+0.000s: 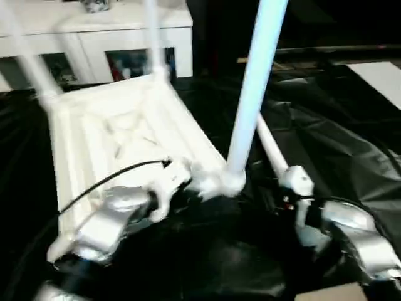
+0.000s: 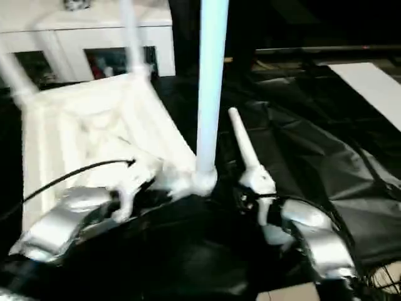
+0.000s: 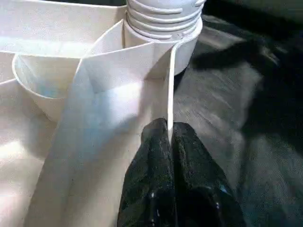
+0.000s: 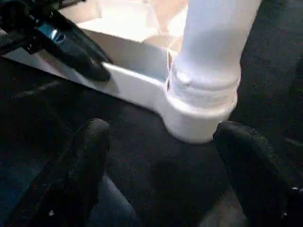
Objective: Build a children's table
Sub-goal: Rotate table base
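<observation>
Tabletop [image 1: 119, 135] rim pinched by left end effector [image 3: 169, 142]; right end effector [image 4: 161, 165] spread, just short of leg [image 4: 213, 56] socket.

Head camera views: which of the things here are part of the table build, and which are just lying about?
Part of the job:
- tabletop, lying underside up
- near leg, upright in its corner socket
- two far legs, standing
- loose leg on the black sheet
- left gripper, fingers shut on the tabletop's rim
- right gripper, fingers open

Lying about:
- white cabinet
- black sheet
</observation>
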{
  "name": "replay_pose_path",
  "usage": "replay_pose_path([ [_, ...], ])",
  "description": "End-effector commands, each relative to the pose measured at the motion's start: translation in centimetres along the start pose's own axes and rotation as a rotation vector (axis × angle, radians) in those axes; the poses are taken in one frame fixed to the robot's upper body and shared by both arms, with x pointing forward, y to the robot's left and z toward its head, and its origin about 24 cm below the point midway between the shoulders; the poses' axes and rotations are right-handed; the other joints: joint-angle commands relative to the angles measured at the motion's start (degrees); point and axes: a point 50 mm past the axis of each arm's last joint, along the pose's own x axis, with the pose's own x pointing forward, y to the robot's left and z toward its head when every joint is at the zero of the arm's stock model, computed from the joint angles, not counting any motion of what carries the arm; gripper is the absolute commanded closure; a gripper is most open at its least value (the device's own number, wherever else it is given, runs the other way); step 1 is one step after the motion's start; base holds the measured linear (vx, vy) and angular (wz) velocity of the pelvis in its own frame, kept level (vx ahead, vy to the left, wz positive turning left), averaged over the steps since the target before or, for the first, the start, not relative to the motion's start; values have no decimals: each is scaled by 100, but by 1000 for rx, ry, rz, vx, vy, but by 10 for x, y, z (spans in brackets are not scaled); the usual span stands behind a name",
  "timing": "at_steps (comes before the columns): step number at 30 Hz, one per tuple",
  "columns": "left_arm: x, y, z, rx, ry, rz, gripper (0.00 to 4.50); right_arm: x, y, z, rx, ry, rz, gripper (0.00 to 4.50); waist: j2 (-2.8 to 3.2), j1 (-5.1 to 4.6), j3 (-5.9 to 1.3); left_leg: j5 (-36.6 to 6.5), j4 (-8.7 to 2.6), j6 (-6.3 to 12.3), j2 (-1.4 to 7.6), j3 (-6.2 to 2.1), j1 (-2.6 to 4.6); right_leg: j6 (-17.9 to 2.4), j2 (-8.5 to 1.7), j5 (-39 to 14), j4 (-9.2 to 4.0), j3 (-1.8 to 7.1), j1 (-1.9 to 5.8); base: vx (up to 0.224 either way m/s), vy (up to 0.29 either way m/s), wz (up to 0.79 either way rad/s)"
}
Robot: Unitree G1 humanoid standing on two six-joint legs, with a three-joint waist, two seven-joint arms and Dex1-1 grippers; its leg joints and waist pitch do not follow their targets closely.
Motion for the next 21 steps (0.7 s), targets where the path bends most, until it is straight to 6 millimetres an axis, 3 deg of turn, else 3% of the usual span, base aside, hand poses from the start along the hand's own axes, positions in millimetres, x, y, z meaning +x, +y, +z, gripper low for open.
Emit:
replay_pose_path([
  [1, 2, 3, -3, -40, -2, 41, 450, -1, 0, 2, -14, 5, -19, 71, -113, 68, -376, -822, -310, 452, 220, -85, -8, -1083, -408, -1199, -488, 213, 319, 0, 0, 0],
  [4, 9, 0, 12, -21, -76, 45, 450, 10, 2, 0, -10, 16, -64, 71, -97, 76, -399, -712, -290, 516, 223, -86, 1, -1105, -408, -1037, -472, 220, 305, 0, 0, 0],
  [6, 8, -1, 16, -15, -95, 34, 406, 14, 3, 0, -5, 14, -74, 67, -89, 80, -418, -575, -282, 548, 224, -92, -2, -1201, -398, -722, -430, 214, 303, 0, 0, 0],
  [7, 7, -1, 17, -7, -93, 31, 406, 16, 4, 1, 0, 10, -72, 67, -87, 79, -422, -558, -280, 568, 221, -90, -7, -1220, -392, -650, -418, 211, 304, 0, 0, 0],
  [8, 5, -1, 19, 3, -93, 33, 391, 19, 4, 1, -3, 15, -86, 67, -53, 100, -429, -575, -276, 584, 236, -91, 11, -1276, -399, -579, -415, 210, 289, 0, 0, 0],
  [10, -5, 5, 30, 28, -116, 69, 383, 29, 7, 3, 3, -2, -103, 67, -54, 110, -436, -519, -276, 588, 256, -101, 5, -1384, -405, -373, -378, 205, 291, 0, 0, 0],
  [13, -16, 16, 37, 54, -120, 117, 358, 38, 9, 4, 3, 0, -110, 67, -51, 100, -418, -624, -284, 567, 254, -99, 13, -1391, -404, -455, -387, 193, 283, 0, 0, 0],
  [17, -48, 48, 45, 83, -90, 248, 340, 53, 11, 5, -15, 29, -127, 67, -41, 65, -396, -824, -304, 336, 233, -104, 25, -1253, -396, -912, -404, 190, 269, 0, 0, 0],
  [18, -66, 63, 44, 97, -45, 307, 340, 57, 11, 6, -19, 36, -136, 67, -29, 66, -397, -859, -310, 288, 237, -110, 35, -1233, -399, -960, -393, 194, 265, 0, 0, 0],
  [20, -76, 71, 42, 103, -18, 347, 340, 59, 10, 5, -22, 41, -142, 67, -29, 45, -389, -926, -324, 233, 230, -117, 28, -1187, -396, -1044, -395, 192, 261, 0, 0, 0],
  [21, -100, 88, 36, 138, 73, 447, 340, 63, 8, 5, -29, 54, -157, 67, -18, 43, -390, -956, -323, 211, 229, -113, 41, -1176, -392, -1063, -397, 195, 252, 0, 0, 0],
])
